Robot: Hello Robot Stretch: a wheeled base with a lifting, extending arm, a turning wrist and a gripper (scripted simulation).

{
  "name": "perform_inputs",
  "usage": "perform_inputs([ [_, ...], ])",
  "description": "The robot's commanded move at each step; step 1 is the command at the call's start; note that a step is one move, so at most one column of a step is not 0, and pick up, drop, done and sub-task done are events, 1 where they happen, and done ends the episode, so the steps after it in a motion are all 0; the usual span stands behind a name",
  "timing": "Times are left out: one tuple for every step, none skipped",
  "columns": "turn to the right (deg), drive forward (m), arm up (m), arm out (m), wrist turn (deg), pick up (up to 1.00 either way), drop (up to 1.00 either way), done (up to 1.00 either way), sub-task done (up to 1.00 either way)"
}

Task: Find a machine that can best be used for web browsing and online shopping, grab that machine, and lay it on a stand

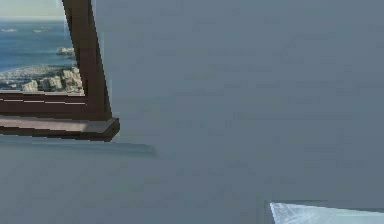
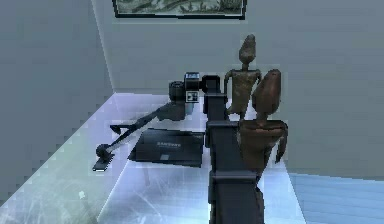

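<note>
A dark, flat, laptop-like slab (image 2: pixel 166 148) lies on a pale glassy table (image 2: pixel 90 170) in the arm side view. The arm (image 2: pixel 232 170) rises from the bottom edge and reaches across the table to two white marked squares (image 2: pixel 200 85). Left of them sits the gripper (image 2: pixel 150 120), its thin fingers stretching over the table just above the dark slab. I cannot tell whether it holds anything, nor whether it touches the slab.
Two tall brown statues (image 2: pixel 262 125) (image 2: pixel 245 72) stand on the table right of the arm. A thin dark gripper finger with a knob (image 2: pixel 103 155) reaches left of the slab. A framed picture (image 2: pixel 180 7) hangs above. The forward view has a brown-framed window (image 1: pixel 85 70), grey wall, and a table corner (image 1: pixel 325 213).
</note>
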Motion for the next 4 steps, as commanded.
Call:
perform_inputs([
  [0.0, 0.00, 0.00, 0.00, 45.0, 0.00, 0.00, 0.00, 0.00],
  [0.0, 0.00, 0.00, 0.00, 45.0, 0.00, 0.00, 0.00, 0.00],
  [0.0, 0.00, 0.00, 0.00, 15.0, 0.00, 0.00, 0.00, 0.00],
  [0.0, 0.00, -0.30, 0.00, 0.0, 0.00, 0.00, 0.00, 0.00],
])
